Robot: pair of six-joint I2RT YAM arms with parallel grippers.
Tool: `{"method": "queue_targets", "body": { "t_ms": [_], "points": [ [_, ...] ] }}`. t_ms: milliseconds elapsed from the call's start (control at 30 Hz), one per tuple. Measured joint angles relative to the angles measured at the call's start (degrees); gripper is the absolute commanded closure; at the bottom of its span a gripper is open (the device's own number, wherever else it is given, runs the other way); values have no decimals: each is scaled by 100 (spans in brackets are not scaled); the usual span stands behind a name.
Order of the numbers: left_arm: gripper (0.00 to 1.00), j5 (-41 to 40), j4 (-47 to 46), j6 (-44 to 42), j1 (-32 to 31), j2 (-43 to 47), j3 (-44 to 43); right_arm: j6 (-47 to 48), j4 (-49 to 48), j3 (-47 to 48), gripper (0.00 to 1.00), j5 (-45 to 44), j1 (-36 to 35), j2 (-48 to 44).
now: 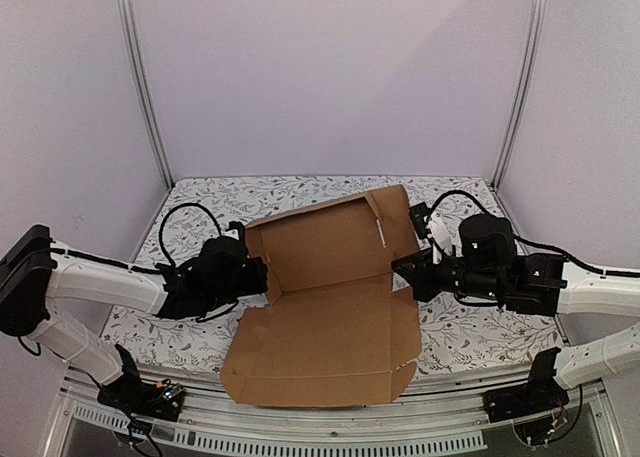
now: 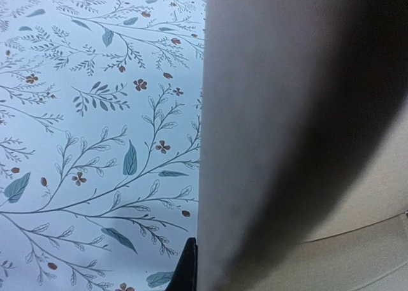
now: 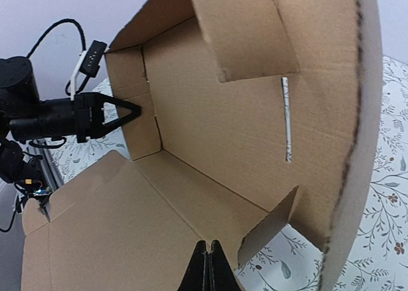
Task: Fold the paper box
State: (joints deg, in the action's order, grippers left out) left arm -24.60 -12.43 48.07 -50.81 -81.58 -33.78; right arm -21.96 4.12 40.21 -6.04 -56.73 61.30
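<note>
The paper box point(image 1: 330, 322) is a brown cardboard sheet in the middle of the table. Its back panel stands upright and its front panel lies flat toward the near edge. My left gripper point(image 1: 258, 273) is at the box's left side flap. In the left wrist view the cardboard point(image 2: 287, 113) fills the right half, pressed against one visible fingertip point(image 2: 189, 269), and the other finger is hidden behind it. The right wrist view shows the box point(image 3: 223, 113) from inside and the left gripper point(image 3: 137, 109) closed on that flap. My right gripper point(image 3: 205, 265) is shut, with nothing seen between its fingers, over the flat panel by a small raised right flap point(image 3: 271, 224).
The table has a floral-patterned cover point(image 1: 200, 202). Plain walls and metal frame posts point(image 1: 140, 87) enclose the back and sides. The box's front edge reaches the table's near rail point(image 1: 320, 417). Cables loop behind both wrists.
</note>
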Motion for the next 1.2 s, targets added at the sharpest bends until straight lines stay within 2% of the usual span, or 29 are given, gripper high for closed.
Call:
{"method": "queue_targets", "body": {
  "t_ms": [233, 400, 733, 1200],
  "points": [
    [100, 24, -7, 7, 0, 155, 0, -11, 501, 66, 100, -1248, -2, 192],
    [100, 129, -15, 15, 0, 199, 0, -46, 616, 66, 100, -1585, -2, 240],
    [100, 293, -11, 2, 20, 210, 0, -133, 341, 103, 100, -1412, -2, 516],
    [100, 363, -11, -63, 24, 210, 2, -203, -33, 511, 100, -905, -61, 1556]
  ]
}}
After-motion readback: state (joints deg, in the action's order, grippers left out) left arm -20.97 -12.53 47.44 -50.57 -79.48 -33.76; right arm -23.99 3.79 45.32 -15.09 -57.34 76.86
